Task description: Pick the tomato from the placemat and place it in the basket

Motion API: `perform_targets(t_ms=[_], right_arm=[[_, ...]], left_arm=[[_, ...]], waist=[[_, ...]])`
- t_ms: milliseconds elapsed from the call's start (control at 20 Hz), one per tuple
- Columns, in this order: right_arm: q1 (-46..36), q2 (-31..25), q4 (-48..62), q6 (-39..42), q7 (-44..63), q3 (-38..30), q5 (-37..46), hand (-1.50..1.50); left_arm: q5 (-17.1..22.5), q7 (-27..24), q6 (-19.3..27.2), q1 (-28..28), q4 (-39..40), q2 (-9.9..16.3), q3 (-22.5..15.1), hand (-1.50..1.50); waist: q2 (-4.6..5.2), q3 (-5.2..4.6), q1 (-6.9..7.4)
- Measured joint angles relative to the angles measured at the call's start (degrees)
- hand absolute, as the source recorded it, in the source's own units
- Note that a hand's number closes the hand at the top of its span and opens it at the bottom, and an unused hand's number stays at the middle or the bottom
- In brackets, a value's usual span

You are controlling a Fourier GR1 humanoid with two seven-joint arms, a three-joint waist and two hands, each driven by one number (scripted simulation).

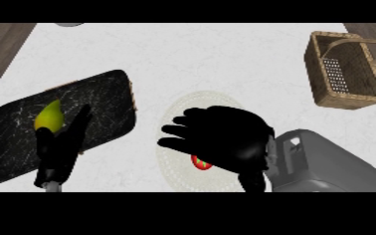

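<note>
Hiding most of tomato (200, 162): right hand (224, 139).

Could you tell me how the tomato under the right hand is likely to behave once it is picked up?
The tomato looks round and smooth, so it may roll on the flat placemat if nudged. It seems small beside the right hand above it, so probably light. Its glossy skin could be slippery.

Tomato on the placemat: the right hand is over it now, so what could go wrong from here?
The right hand hides most of the tomato, so its hold can't be confirmed; it might roll off the round placemat. The basket sits far right with an arched handle across its opening; the carry could clip it.
</note>
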Motion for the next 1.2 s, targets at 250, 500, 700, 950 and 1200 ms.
perform_targets(t_ms=[250, 500, 700, 950, 1200], right_arm=[[2.14, 0.11, 2.32, -2.72, -4.46, 1.55, 4.63, -1.5], [3.9, 0.51, 5.69, -6.63, -8.94, 3.54, 9.78, -1.5], [4.94, 1.48, 7.92, -8.74, -11.2, 4.58, 12.52, -1.5], [5.97, 4.45, 10.96, -11.12, -12.51, 5.77, 15.36, -1.5], [6.78, 4.97, 14.05, -13.28, -14.79, 7.74, 19.14, -1.5]], left_arm=[[0.28, -0.15, -0.84, 0.31, -0.24, 0.17, 0.7, 0.0], [-0.71, 0.04, -0.62, 0.19, -0.14, -0.22, 0.56, 0.0], [-0.32, 1.5, -1.1, 0.12, -0.64, -0.05, 0.97, 0.0], [-1.05, 1.21, -0.86, 0.44, -0.88, -0.67, 1.0, 0.0], [-0.9, -0.74, -2.07, 0.91, -0.31, -0.69, 1.66, 0.0]], waist=[[-0.02, -0.11, 0.08], [-0.03, -0.07, 0.07], [-0.05, -0.16, 0.05], [-0.1, -0.19, 0.07], [-0.15, -0.1, 0.02]])
